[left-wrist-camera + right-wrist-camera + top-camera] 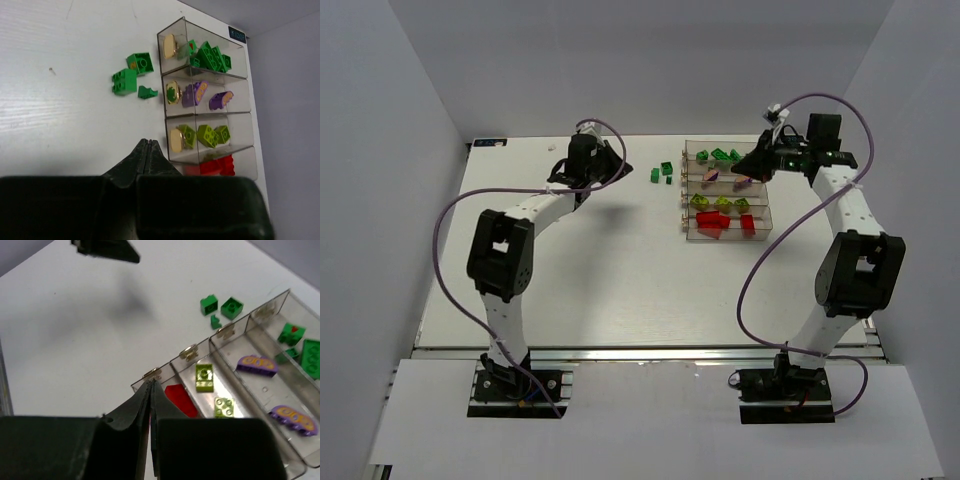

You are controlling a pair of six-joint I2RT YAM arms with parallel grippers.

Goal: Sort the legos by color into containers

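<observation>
Closed left fingers (pixel 134 167) near containers (pixel 240 127), three green legos (pixel 125 81) loose beside them

Three legos (pixel 663 172) loose on table (pixel 600 270), just left of containers (pixel 728 190); more inside all four. My left gripper (pixel 147 145) further left, my right gripper (pixel 151 385) above containers.

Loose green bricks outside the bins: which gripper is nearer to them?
Left. The left gripper hangs close beside the green bricks; the right gripper is above the bins, farther off.
</observation>
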